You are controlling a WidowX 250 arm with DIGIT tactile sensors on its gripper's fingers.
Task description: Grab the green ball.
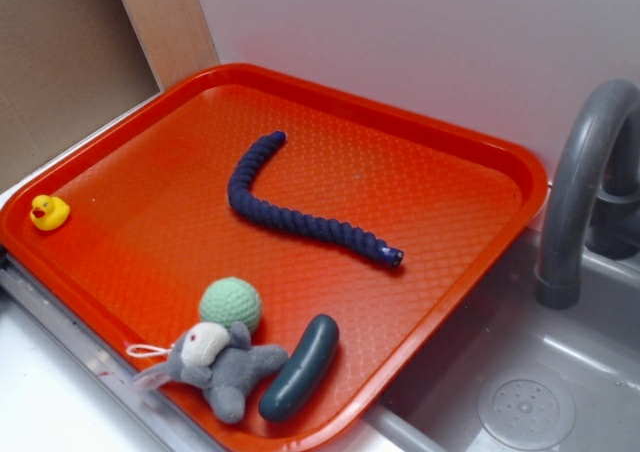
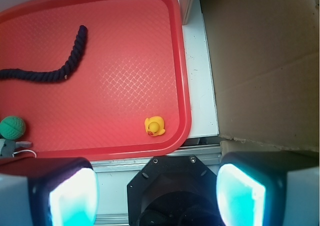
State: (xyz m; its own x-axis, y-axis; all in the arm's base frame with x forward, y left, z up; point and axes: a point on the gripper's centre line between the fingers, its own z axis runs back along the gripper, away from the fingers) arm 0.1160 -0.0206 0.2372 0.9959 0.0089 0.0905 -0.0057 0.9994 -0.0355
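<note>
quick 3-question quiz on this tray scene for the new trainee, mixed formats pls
1. True or false: the green ball touches the grey plush toy.
2. Which object lies alone near a corner of the orange tray? A) dark teal oblong B) yellow duck C) navy rope
3. Fill in: in the wrist view, the gripper is ____ and holds nothing.

Key: 1 true; 2 B; 3 open
</note>
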